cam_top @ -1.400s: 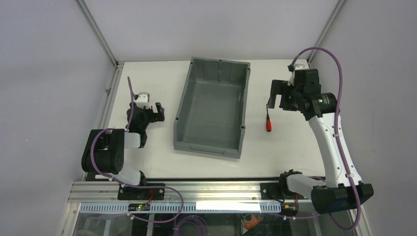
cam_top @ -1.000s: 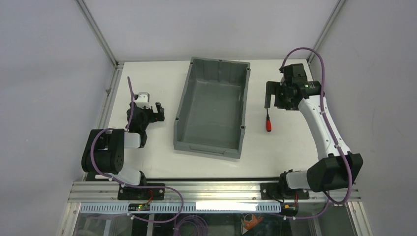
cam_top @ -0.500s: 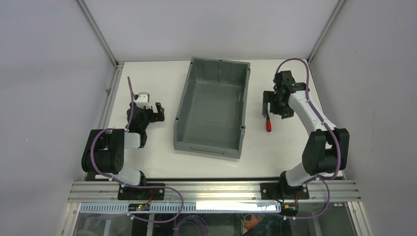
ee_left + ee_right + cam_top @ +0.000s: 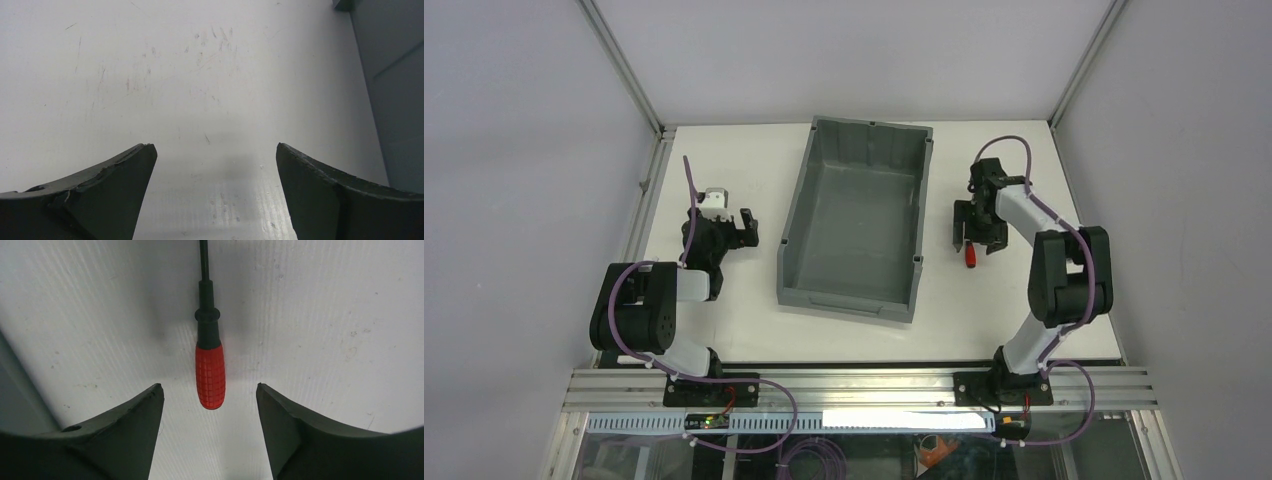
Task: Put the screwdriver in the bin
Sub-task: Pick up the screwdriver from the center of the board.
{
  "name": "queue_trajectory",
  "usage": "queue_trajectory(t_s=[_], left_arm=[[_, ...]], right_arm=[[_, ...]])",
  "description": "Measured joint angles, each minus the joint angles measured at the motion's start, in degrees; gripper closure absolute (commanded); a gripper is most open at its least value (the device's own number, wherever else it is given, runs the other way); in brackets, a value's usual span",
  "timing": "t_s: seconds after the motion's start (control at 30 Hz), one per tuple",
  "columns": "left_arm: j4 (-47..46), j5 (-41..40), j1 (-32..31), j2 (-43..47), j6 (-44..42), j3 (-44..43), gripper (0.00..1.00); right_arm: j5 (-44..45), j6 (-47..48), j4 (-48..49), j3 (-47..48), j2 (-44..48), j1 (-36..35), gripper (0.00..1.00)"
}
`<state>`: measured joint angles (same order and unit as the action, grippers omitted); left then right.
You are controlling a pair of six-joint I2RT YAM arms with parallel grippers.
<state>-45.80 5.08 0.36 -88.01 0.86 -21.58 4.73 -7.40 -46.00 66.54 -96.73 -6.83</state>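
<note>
Screwdriver (image 4: pixel 210 370) lying flat on the worktop (image 4: pixel 1014 300), just right of the bin (image 4: pixel 796 215) (outside it). Its red handle sits between the spread fingers of the right pincer (image 4: pixel 209 387), untouched, with the shaft pointing away. Left pincer (image 4: pixel 215 147) likewise apart, beside the bin's left wall.

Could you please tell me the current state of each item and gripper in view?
bin: upright, empty.
screwdriver: lying flat on the table, outside the bin, ungrasped.
left gripper: open, holding nothing.
right gripper: open, fingers either side of the red handle, clear of it.
</note>
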Motion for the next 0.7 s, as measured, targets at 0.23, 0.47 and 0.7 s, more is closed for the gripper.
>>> queue_trajectory(t_s=[0.23,0.47,0.7], left_arm=[[0.02,0.0,0.0,0.0,0.0,0.0,0.01],[0.02,-0.02,0.0,0.0,0.0,0.0,0.01],[0.0,0.0,0.0,0.0,0.0,0.0,0.01]], right_arm=[[0.07,0.04,1.77,-0.46,-3.28,0.02,0.42],[0.28,0.02,2.6,-0.68,-5.75,0.02,0.59],[0.46,-0.07,2.73,-0.66,-5.81,0.04,0.8]])
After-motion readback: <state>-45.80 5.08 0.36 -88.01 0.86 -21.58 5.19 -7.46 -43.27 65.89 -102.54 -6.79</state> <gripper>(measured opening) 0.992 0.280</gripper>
